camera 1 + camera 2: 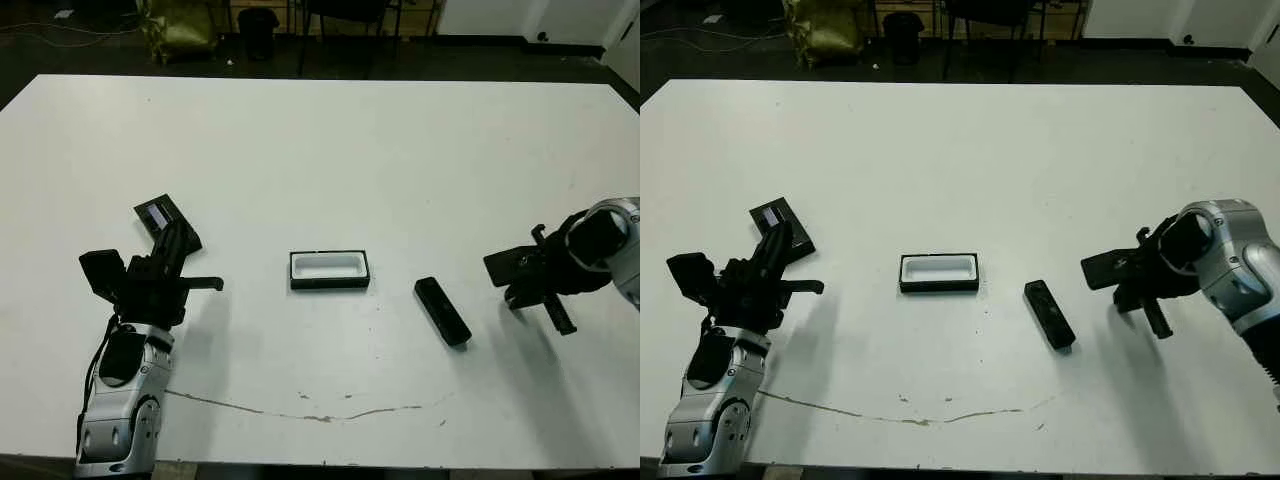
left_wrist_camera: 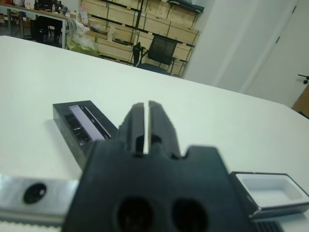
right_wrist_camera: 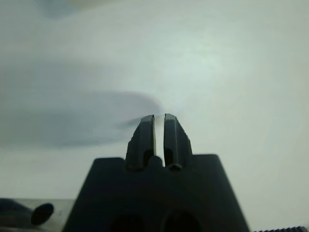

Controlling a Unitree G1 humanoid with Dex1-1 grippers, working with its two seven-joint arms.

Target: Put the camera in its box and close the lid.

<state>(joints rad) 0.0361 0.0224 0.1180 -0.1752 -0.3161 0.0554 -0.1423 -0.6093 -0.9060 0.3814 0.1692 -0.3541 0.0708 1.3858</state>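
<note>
Box (image 1: 329,270) mid-desk, open, white lining bare. Camera (image 1: 442,311) flat on desk (image 1: 350,150) just to its right, outside it. Lid (image 1: 166,221) far left, under left gripper (image 2: 145,110). Both grippers' fingers nearly together, empty; right gripper (image 3: 159,121) off to the right.

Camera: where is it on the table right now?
In the head views the camera lies flat on the white table, right of centre, between the open box and the right gripper, touching neither.
</note>
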